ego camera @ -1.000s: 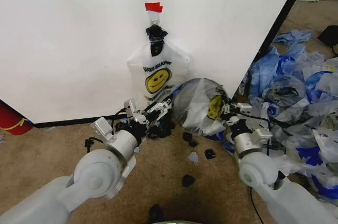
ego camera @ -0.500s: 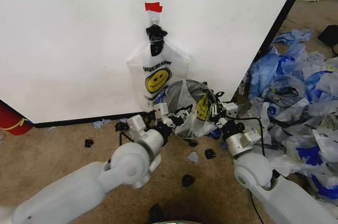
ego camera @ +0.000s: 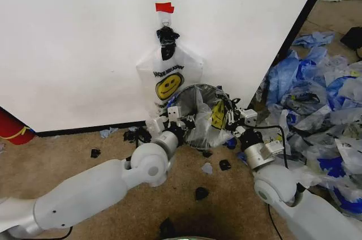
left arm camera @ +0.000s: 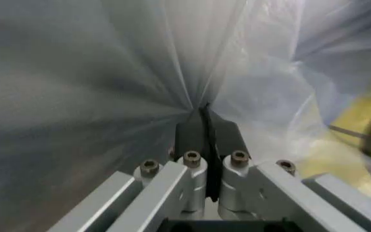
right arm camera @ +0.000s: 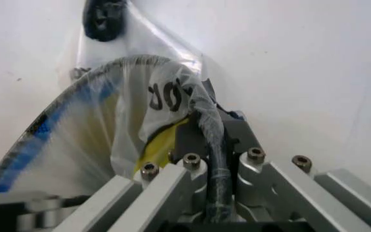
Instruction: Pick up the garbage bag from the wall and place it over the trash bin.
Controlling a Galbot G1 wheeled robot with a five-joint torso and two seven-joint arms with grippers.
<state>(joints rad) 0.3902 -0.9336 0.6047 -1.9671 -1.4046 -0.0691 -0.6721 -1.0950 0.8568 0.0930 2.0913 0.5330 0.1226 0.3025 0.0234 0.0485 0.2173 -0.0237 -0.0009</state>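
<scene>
At the wall (ego camera: 73, 42), both pincers pinch the bagged trash bin (ego camera: 199, 116).

The trash bin (ego camera: 205, 116) was mostly hidden under a translucent bag; its base could not be seen. In the left wrist view, plastic film (left arm camera: 108, 72) blurred everything behind it.

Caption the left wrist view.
Left gripper shut, pinching translucent garbage bag film between its fingertips.

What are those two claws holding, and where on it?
The left gripper pinches a fold of the garbage bag's thin film. The right gripper is clamped on the trash bin's black rim, with bag plastic draped over it.
</scene>
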